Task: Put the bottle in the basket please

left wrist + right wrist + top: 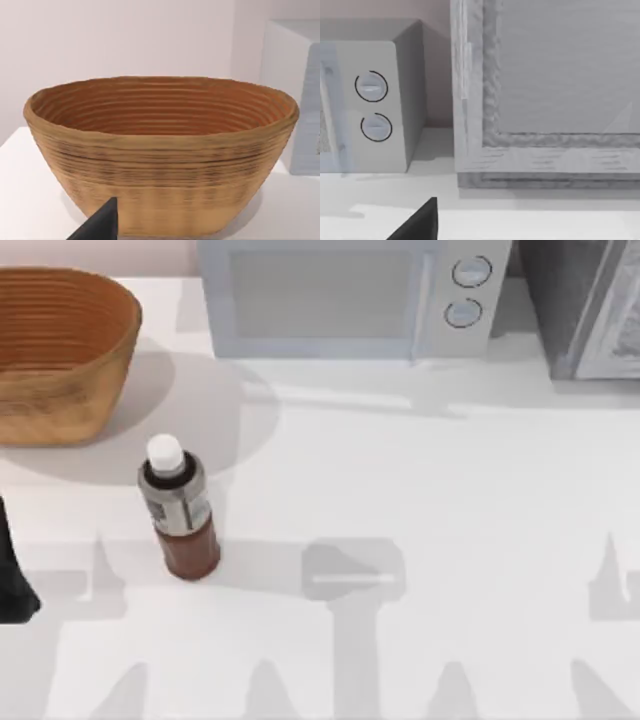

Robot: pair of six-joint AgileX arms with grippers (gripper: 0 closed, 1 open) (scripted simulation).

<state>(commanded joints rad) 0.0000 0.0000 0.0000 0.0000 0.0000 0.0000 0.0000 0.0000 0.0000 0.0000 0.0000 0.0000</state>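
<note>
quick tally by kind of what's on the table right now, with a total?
Bottles: 1, the bottle, standing free in front of the basket.
Baskets: 1, the basket, at the table's back left.
Microwaves: 1, the microwave, at the back.
Grey framed boxes: 1, the cabinet, at the back right.
Total: 4

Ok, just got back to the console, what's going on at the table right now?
Nothing is being handled yet. The bottle stands upright on the white table, cap on top, just in front of the basket, which sits at the far left with nothing visible inside it in the left wrist view. A dark part of the left arm sits at the left edge, apart from the bottle. A microwave stands at the back.
</note>
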